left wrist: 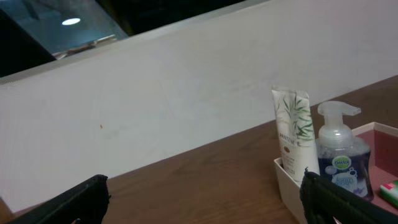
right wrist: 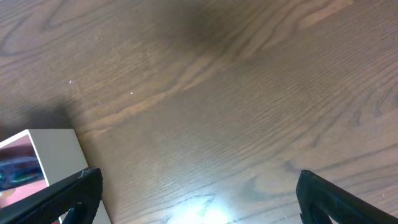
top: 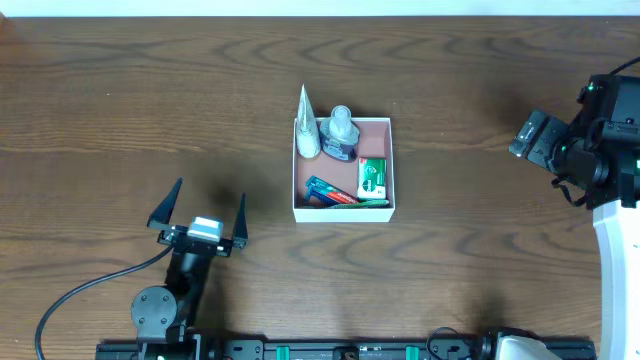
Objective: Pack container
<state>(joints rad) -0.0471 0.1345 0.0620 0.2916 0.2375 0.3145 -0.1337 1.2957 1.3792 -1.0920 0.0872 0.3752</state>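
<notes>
**Item 1, left gripper** (top: 210, 193). Jaws spread fully, nothing between them. It sits low at the near-left of the table (top: 470, 230) and points toward the far edge. Its wrist view looks past the container's left corner. Judged parked clear of the load, with no approach under way.

**Item 2, right gripper** (right wrist: 199, 177). Jaws equally wide and empty. It hangs over bare wood at the far right, with only a corner of the container's white wall at the left edge of its view. Judged likewise standing off.

**Item 3, container** (top: 343, 212). Square, shallow, with white walls and a pinkish-brown floor. It sits at the table's centre, between the two arms and well apart from both.

Contents:
- White tube (top: 308, 130), upright in the far-left corner, its crimped end rising above the rim.
- Clear pump bottle (top: 340, 135) with a blue label, just beside the tube and upright.
- Green-and-white carton (top: 372, 177), lying flat along the right wall.
- Blue-and-red packet (top: 330, 192), slim, lying flat by the near wall; type cannot be told.

The tall items lean into the corner for support, and the flat ones fill the floor. No loose goods show on the table, so packing looks complete or nearly so.
</notes>
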